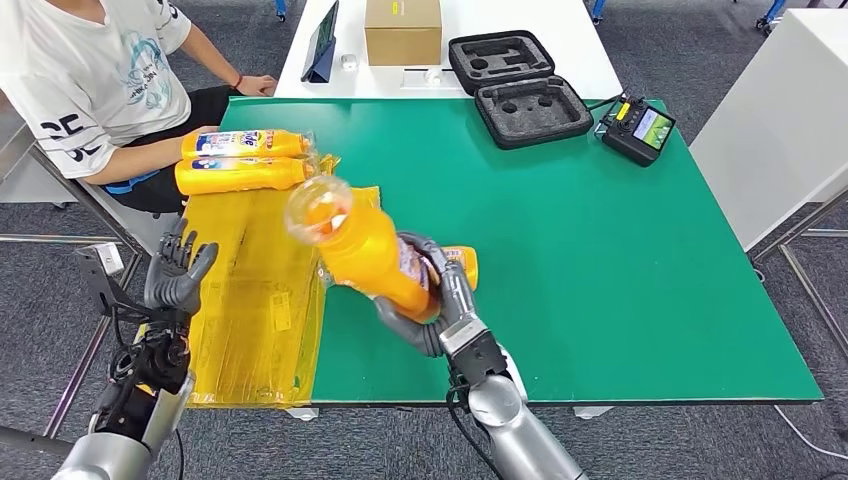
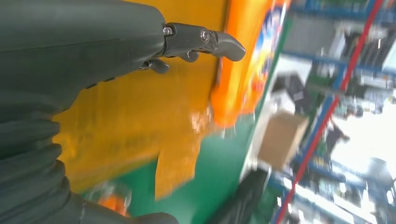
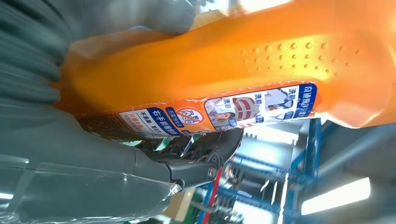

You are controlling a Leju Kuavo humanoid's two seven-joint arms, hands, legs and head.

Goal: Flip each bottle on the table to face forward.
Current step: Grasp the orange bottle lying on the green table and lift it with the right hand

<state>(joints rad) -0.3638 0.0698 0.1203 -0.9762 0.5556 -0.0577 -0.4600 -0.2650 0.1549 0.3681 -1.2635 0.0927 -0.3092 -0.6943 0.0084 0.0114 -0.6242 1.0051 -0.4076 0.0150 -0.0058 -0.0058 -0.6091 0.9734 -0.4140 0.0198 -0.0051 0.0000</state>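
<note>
- My right hand (image 1: 432, 300) gripped an orange plastic bottle (image 1: 365, 245), lifted off the green table (image 1: 600, 260) and tilted, its clear cap end toward my head camera.
- Up close the held bottle was smooth and glossy, with a patch of raised dots moulded into one side and a printed label strip (image 3: 219, 112) along its edge; my dark fingers (image 3: 210, 149) pressed against that label.
- My left hand (image 1: 178, 270) held nothing, fingers spread and pointing forward, near the table's left edge.
- A crinkled yellow plastic sheet (image 1: 250, 300) covered the left part of the table.
- Two more orange bottles lay on their sides at the sheet's far end, touching: the far bottle (image 1: 245, 143) with its blue-and-white label up, the near bottle (image 1: 240, 174) showing plain orange.
- Another orange bottle (image 1: 462, 262) lay just behind my right hand, mostly hidden.
- Beyond stood an open black foam-lined case (image 1: 520, 85), a handheld controller (image 1: 638, 128) and a cardboard box (image 1: 402, 30).
- A person in a white shirt (image 1: 90, 80) sat at the far left corner.
</note>
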